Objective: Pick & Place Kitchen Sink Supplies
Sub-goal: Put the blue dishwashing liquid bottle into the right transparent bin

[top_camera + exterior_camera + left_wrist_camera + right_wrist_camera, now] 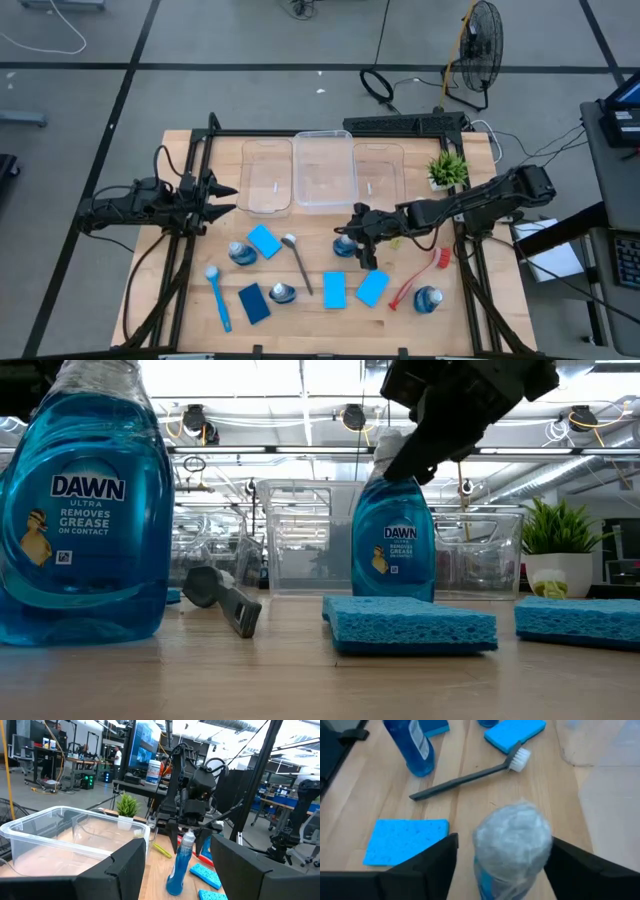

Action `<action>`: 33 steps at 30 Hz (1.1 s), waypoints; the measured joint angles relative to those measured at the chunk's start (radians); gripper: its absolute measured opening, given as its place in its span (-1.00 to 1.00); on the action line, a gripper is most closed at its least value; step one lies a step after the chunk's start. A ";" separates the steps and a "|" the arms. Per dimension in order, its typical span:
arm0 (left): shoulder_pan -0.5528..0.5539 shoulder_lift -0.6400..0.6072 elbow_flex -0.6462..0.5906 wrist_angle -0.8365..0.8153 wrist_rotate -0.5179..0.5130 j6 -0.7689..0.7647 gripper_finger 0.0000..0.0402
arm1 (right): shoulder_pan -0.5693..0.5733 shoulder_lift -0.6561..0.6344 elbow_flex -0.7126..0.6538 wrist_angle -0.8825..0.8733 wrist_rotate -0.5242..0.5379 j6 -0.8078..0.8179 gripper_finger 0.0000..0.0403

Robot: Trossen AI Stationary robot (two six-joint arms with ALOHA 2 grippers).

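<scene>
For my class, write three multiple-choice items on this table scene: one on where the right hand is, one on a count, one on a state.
1. Where is the right hand?
A) inside a bin
B) around the cap of a blue bottle
C) on the red brush

2. How many blue sponges lie on the table?
A) two
B) four
C) six

3. How is that bottle placed?
A) on its side
B) upside down
C) upright

Answers: 1 B, its fingers flank the cap; 2 B, four show from above; 3 C, the cap points upward in the low view.
</scene>
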 joint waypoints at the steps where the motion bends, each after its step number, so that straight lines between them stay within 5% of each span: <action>1: 0.000 0.000 0.000 0.000 0.000 0.000 0.12 | 0.000 -0.001 0.000 0.003 0.001 0.000 0.19; 9: 0.000 0.000 0.000 0.000 0.000 0.000 0.12 | 0.000 -0.001 0.000 0.002 0.006 0.007 -0.33; 21: 0.000 0.000 0.000 0.000 0.000 0.000 0.12 | 0.000 -0.047 -0.001 0.006 0.018 0.033 -0.33; 33: 0.000 0.000 0.000 -0.001 0.000 -0.003 0.12 | -0.075 -0.288 -0.001 0.108 -0.413 -0.050 -0.33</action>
